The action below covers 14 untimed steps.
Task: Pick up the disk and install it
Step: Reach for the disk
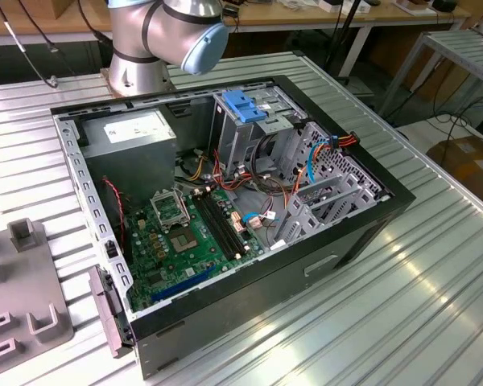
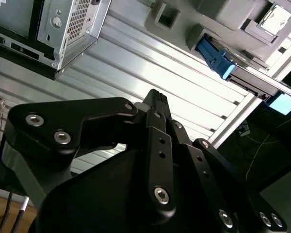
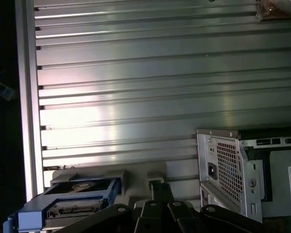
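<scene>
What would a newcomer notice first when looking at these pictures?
The open computer case lying on the ribbed metal table dominates the exterior view, its green motherboard exposed. In both wrist views, the black gripper hangs shut and empty above the table, with the blue-framed disk resting in a grey holder nearby.

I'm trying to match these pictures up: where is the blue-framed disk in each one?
First wrist view: the disk lies in the grey holder.
Second wrist view: the disk sits in that holder.
Exterior view: the holder is at the exterior view's left.
Shared landmark: the computer case.
</scene>
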{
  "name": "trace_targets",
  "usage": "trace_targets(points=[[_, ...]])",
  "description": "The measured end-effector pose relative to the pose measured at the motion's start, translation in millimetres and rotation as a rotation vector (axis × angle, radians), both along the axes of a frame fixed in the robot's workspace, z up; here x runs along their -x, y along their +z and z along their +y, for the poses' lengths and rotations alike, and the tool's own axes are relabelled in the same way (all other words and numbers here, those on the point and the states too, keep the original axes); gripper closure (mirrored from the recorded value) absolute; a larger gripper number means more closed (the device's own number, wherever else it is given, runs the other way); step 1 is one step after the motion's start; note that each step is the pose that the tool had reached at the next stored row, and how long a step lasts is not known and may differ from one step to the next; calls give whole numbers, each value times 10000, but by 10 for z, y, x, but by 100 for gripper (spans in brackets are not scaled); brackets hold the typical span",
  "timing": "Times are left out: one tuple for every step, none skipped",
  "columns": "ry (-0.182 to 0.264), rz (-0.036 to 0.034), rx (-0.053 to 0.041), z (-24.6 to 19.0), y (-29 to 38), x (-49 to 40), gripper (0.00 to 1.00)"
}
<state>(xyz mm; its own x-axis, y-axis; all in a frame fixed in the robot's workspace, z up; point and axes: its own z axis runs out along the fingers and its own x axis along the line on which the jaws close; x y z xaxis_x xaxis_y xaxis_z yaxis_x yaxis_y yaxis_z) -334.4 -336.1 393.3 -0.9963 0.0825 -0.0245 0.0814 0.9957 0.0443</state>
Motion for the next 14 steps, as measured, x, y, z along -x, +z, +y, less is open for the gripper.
trace_targets(points=[[-1,1,0,7,0,37,89],[-3,0,0,12,0,71,89],[-3,0,0,13,0,125,89],[-3,0,0,14,0,190,89],[-4,0,0,14,0,229,89],[-4,1,0,13,0,265,89],[-4,0,0,13,0,305,89],[-4,-1,-1,13,-1,344,89],[-3,0,0,11,0,393,89],[-3,1,1,6,0,430,89],[-4,0,0,-3,0,471,89],[-4,-1,-1,-11,-1,496,89],[-2,1,0,-25,0,530,89],[-2,1,0,-34,0,549,89]])
